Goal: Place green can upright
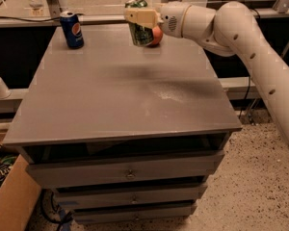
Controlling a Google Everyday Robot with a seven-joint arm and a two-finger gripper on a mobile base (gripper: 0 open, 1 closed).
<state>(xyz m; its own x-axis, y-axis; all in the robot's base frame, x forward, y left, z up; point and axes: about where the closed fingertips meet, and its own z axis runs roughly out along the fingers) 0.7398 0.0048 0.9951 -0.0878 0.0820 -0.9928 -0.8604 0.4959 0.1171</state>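
The green can is held in the air above the far middle of the grey cabinet top, nearly upright with its silver top end up. My gripper is shut on the green can, its pale finger crossing the can's upper part. The white arm reaches in from the right. The can's bottom end hangs a little above the surface.
A blue Pepsi can stands upright at the far left of the top. A red apple sits just behind and right of the green can. A cardboard box lies on the floor at lower left. Drawers face front.
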